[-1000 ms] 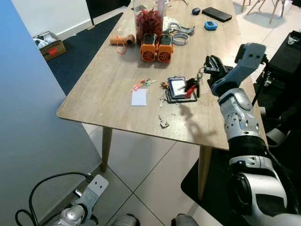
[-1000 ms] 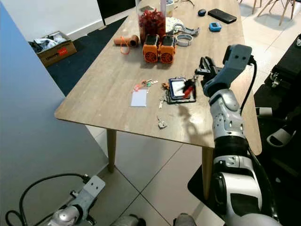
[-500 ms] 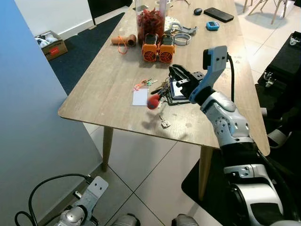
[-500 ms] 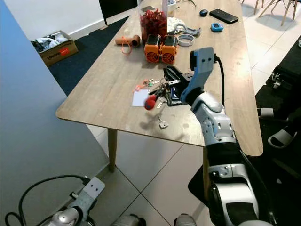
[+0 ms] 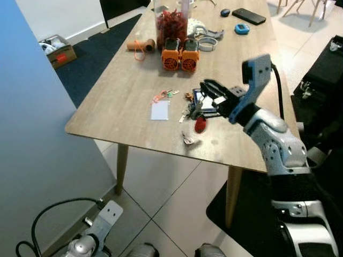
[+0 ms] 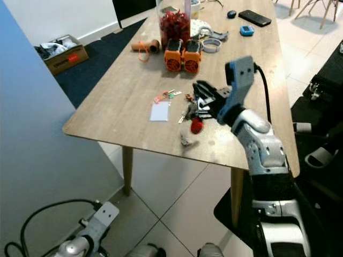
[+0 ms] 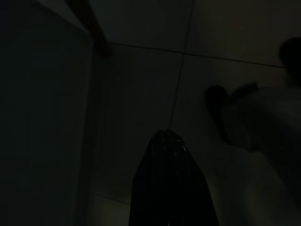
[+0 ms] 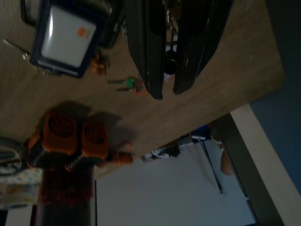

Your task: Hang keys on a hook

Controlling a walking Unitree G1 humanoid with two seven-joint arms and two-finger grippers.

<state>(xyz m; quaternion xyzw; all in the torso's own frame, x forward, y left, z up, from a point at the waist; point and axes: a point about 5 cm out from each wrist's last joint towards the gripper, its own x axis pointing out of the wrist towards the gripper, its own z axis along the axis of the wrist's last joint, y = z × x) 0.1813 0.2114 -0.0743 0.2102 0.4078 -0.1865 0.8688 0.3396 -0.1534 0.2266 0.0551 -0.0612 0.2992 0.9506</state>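
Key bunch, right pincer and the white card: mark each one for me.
key bunch (image 5: 200, 124), left eye view, on its red fob.
right pincer (image 5: 206, 85), left eye view, between the fingertips.
white card (image 5: 159, 110), left eye view, on its middle.

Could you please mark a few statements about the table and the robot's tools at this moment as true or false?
1. The right tool holds a bunch of keys with a red fob above the wooden table. True.
2. The two orange items stand at the table's near edge. False: they stand farther back, before the jar of red things.
3. A white card lies on the table. True.
4. The left tool rests on the table. False: it hangs low over the tiled floor.
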